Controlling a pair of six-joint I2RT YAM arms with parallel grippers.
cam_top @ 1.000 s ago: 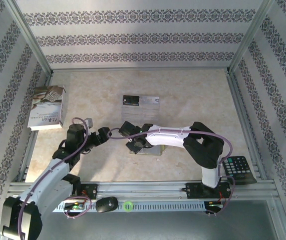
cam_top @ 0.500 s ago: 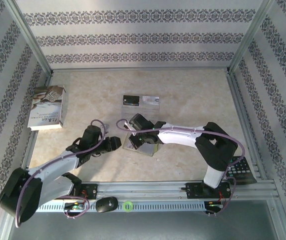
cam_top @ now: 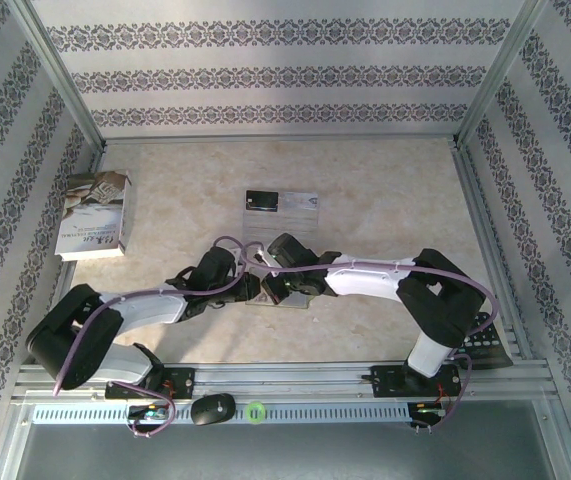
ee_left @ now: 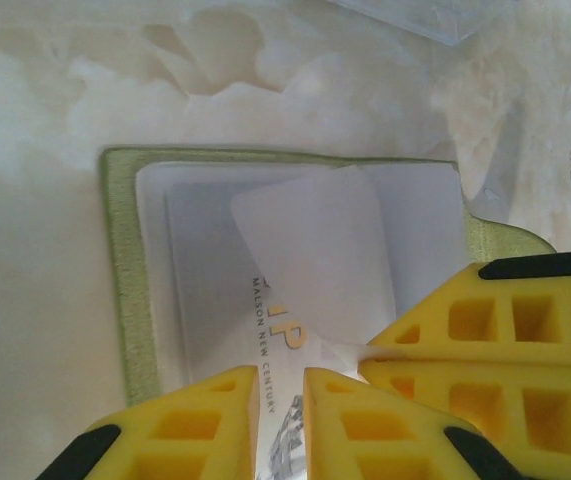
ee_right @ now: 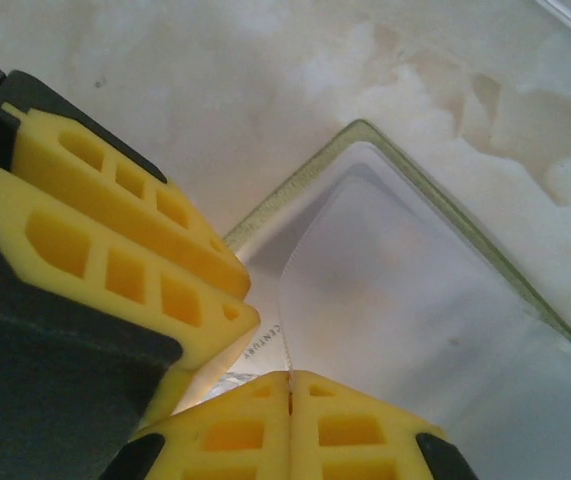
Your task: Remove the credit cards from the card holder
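White-grey book (cam_top: 93,215) far left, calculator (cam_top: 489,340) far right

Worktop (cam_top: 385,190): pale marbled beige, with walls along its left, far and right edges.
Left edge: a white-grey book (cam_top: 93,215) lies flat, well apart from everything else.
Just far of centre: a clear plastic sheet (cam_top: 280,217) lies flat. A black card (cam_top: 260,201) and a silvery card (cam_top: 302,201) sit side by side within its outline, the black one on the left. I cannot tell whether they are over or under the sheet.
Centre, toward the near edge: the card holder (ee_left: 125,280) lies open with its pale inside facing up. A white card (ee_left: 315,250) sits almost straight in it.
Near right corner: a dark calculator (cam_top: 490,340), partly hidden.
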